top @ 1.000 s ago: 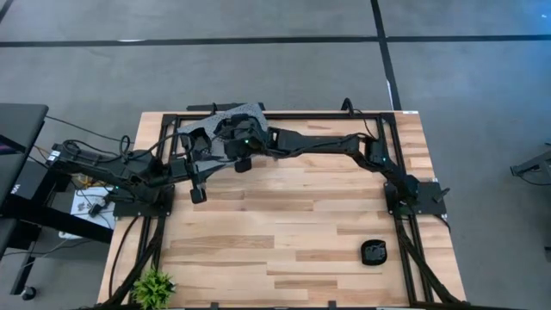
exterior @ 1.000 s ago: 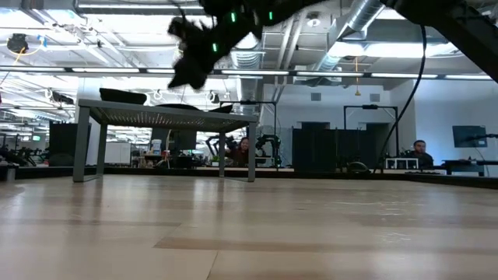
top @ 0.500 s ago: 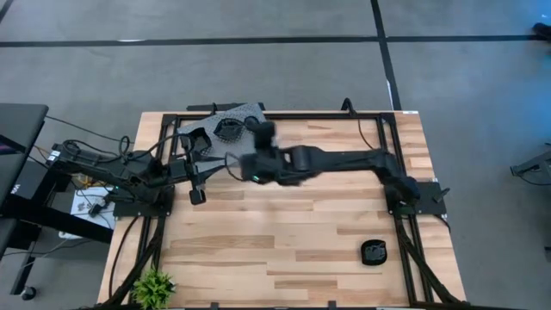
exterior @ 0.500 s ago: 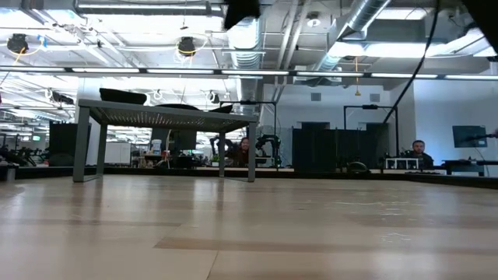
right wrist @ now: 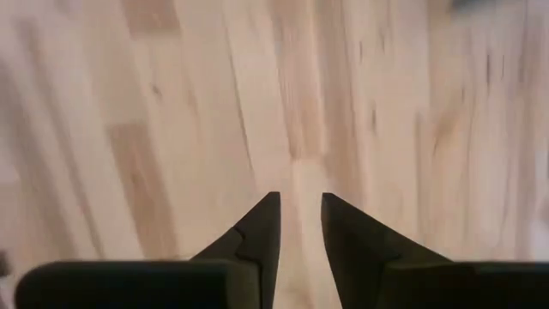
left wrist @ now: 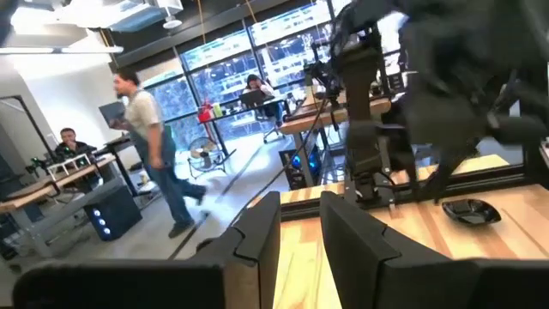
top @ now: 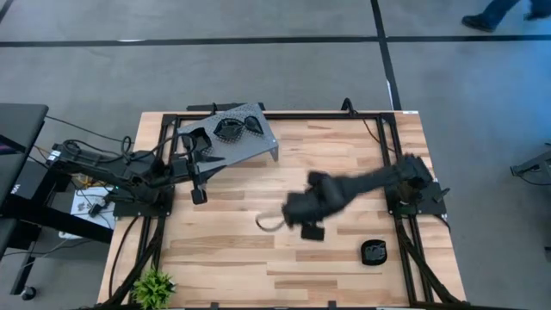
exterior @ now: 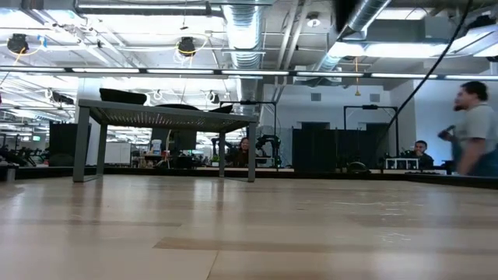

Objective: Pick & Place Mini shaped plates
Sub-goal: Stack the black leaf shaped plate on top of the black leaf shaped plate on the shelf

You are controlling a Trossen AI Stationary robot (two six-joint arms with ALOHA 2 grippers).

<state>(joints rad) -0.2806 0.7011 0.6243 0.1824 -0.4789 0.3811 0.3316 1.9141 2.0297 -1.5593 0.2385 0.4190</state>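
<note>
Right gripper over bare table, holding nothing

Its fingers stand narrowly parted with only wood between them, near table centre. Left gripper, likewise slightly parted and empty, waits at 9 o'clock. Tray at 11 o'clock carries several plates; one plate lies at 4 o'clock

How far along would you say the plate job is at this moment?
Done: at least three mini plates sit on the grey tray. In hand: the right gripper is over mid-table, with nothing between its fingers in its wrist view. Left: one plate lies on the table near the right arm's base; the left gripper waits beside the tray.
</note>
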